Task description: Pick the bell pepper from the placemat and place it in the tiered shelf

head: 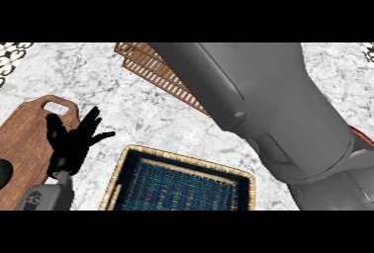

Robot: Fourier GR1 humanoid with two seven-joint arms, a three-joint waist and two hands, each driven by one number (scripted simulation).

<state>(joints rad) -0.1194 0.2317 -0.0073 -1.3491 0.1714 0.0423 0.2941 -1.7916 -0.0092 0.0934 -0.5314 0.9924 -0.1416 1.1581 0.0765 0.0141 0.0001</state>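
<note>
The blue placemat (179,185) with a woven straw border lies at the lower middle, and no bell pepper shows on it. A brown slatted tiered shelf (156,70) stands at the upper middle, largely hidden by my right forearm (277,108). That grey forearm runs from the lower right up to the top edge, and its hand is out of view. My left hand (73,138) rests open, fingers up, at the left beside the placemat. I see no bell pepper in this view.
A wooden cutting board (29,143) with a handle hole lies at the left under my left hand. A dark round object (4,173) sits at its left edge. A red sliver (361,134) peeks out behind the right forearm. The counter is white marble.
</note>
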